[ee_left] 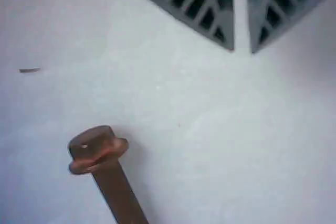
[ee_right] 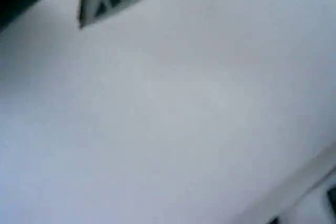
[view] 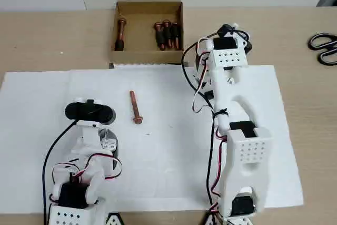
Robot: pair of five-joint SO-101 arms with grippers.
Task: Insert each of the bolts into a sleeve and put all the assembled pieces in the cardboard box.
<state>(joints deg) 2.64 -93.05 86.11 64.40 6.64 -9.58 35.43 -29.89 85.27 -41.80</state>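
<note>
The bench (view: 47, 35) is carrying a white sheet (view: 168, 172), both arms and, just past the sheet's far edge, the cardboard box (view: 149, 57), which is holding four assembled pieces (view: 167, 34). One bare bolt (view: 136, 107) is lying on the sheet near the left jaws, which are sitting closed to a thin slit and gripping nothing. The right jaws are not showing how far open they are.
</note>
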